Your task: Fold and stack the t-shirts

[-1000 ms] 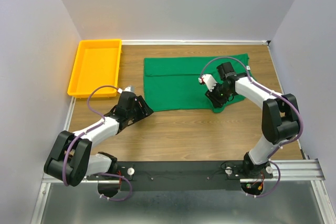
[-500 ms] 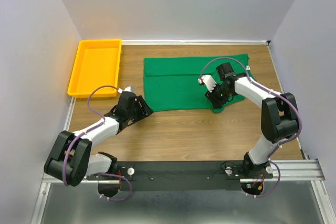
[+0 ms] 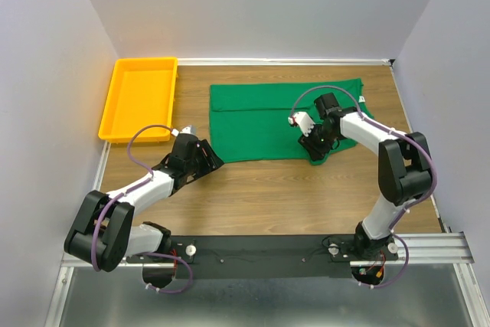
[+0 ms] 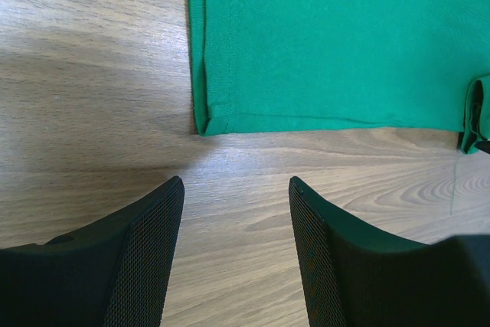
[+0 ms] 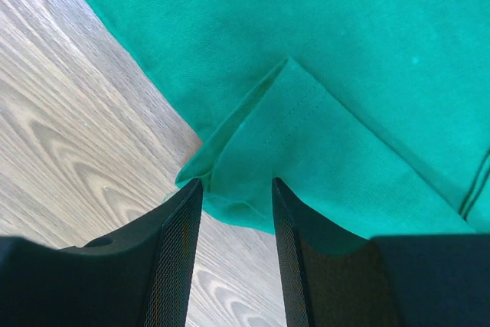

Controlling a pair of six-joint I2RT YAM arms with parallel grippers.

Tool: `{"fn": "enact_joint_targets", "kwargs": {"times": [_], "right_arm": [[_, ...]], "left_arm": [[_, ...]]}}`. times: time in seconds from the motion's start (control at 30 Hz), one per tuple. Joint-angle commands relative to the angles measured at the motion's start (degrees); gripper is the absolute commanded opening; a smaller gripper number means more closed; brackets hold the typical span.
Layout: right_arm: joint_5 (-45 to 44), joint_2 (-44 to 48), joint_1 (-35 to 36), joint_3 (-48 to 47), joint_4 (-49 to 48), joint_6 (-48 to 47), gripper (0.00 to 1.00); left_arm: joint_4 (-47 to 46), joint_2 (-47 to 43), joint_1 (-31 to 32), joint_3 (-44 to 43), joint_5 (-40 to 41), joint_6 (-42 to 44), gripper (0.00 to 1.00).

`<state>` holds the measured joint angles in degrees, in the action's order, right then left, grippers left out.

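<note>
A green t-shirt (image 3: 260, 120) lies flat across the back middle of the wooden table, folded into a wide band. My left gripper (image 3: 212, 160) sits low just short of its near-left corner (image 4: 203, 124). It (image 4: 236, 181) is open, with only bare wood between the fingers. My right gripper (image 3: 316, 152) is at the shirt's near-right corner, where a folded sleeve flap (image 5: 260, 143) sticks out. Its jaws (image 5: 236, 181) stand apart, open, with the flap's hem lying loose between the tips and wood showing below it.
A yellow tray (image 3: 107, 116) stands at the back left, beside the shirt's left edge. White walls close the table at the back and both sides. Bare wood (image 3: 276, 197) lies between the shirt and the arm bases.
The right gripper has stayed in place at the shirt's near edge and its jaws have widened a little. The left arm and the shirt have not moved.
</note>
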<state>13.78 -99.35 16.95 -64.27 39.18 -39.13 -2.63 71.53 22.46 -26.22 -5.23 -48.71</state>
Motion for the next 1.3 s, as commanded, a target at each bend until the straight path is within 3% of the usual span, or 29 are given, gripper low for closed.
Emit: {"fn": "enact_joint_targets", "kwargs": {"times": [0.0,0.67,0.87,0.97,1.1,1.27], "right_arm": [[-1.1,-1.7,0.5,-0.6,0.6,-0.9,0.49],[-4.0,-1.8,0.5,-2.0,-1.2,-0.2,0.39],[-3.1,-1.9,0.5,-2.4,-1.3,0.2,0.27],[-2.5,-1.3,0.6,-2.5,-1.3,0.5,0.27],[-2.4,-0.2,0.5,-2.5,-1.0,0.4,0.37],[-2.2,0.2,0.5,-2.4,-0.9,0.4,0.39]], "left_arm": [[-1.4,0.3,-0.3,0.6,-1.6,-0.1,0.65],[-1.3,0.4,-0.5,0.4,-1.6,0.1,0.65],[-1.8,0.7,-0.5,0.4,-1.7,-0.2,0.65],[-1.9,1.1,-0.6,0.3,-1.9,-0.3,0.65],[-1.9,1.1,-0.5,0.3,-1.9,-0.2,0.65],[-1.9,1.2,-0.6,0.4,-2.0,-0.2,0.65]]}}
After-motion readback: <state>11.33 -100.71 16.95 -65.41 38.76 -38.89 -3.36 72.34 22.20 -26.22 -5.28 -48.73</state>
